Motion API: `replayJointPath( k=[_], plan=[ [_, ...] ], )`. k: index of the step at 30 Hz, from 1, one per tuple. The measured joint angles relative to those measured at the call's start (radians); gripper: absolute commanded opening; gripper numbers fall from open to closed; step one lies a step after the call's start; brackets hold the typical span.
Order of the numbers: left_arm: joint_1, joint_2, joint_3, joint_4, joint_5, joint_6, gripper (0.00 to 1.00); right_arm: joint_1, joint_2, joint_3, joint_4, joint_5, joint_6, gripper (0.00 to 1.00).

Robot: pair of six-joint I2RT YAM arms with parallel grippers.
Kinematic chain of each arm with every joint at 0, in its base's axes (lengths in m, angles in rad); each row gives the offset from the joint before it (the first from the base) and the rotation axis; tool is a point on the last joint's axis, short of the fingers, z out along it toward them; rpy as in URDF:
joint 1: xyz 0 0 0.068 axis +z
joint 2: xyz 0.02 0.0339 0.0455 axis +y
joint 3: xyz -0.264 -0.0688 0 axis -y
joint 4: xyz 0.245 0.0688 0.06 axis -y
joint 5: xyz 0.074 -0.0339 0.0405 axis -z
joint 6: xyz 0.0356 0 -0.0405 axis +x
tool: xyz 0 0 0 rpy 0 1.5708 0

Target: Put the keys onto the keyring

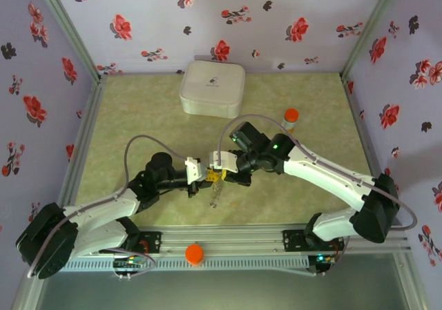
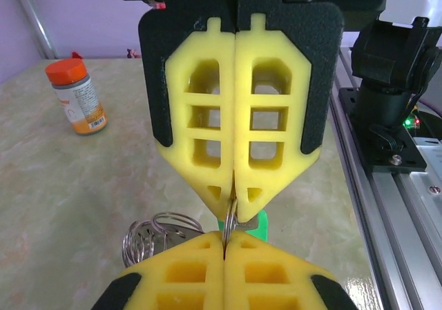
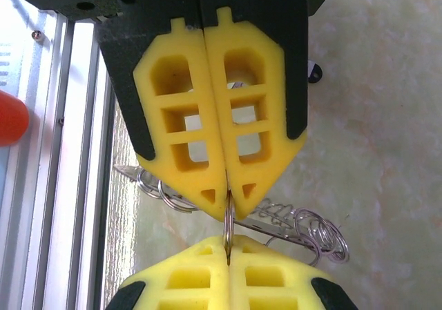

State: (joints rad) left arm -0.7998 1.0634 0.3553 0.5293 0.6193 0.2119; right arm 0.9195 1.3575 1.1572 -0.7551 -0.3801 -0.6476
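Near the table's (image 1: 138,117) middle, left gripper (image 2: 226,239) and right gripper (image 2: 233,194) both pinch one thin metal loop (image 2: 230,220). The green key (image 2: 257,226) sits just behind, and threading looks unfinished.

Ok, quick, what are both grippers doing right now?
Left gripper: shut, pinching the thin silver metal ring.
Right gripper: shut on the same ring.

Right gripper (image 3: 228,245), left gripper (image 3: 227,191) tip to tip, 1 metal ring (image 3: 228,219) between
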Motion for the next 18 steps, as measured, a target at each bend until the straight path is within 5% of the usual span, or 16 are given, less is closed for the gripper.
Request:
replayJointPath(
  k=[2, 5, 18],
  plan=[
    [0.0, 0.004, 0.001, -0.001, 0.005, 0.0, 0.0, 0.002, -0.001, 0.0, -0.002, 0.004, 0.01, 0.21],
    [0.0, 0.006, 0.002, 0.013, 0.008, -0.001, 0.0, -0.008, -0.019, -0.002, 0.014, 0.0, 0.056, 0.32],
    [0.021, 0.085, 0.002, 0.237, 0.011, -0.045, 0.0, -0.108, -0.326, -0.302, 0.261, -0.018, 0.264, 0.43]
  ],
)
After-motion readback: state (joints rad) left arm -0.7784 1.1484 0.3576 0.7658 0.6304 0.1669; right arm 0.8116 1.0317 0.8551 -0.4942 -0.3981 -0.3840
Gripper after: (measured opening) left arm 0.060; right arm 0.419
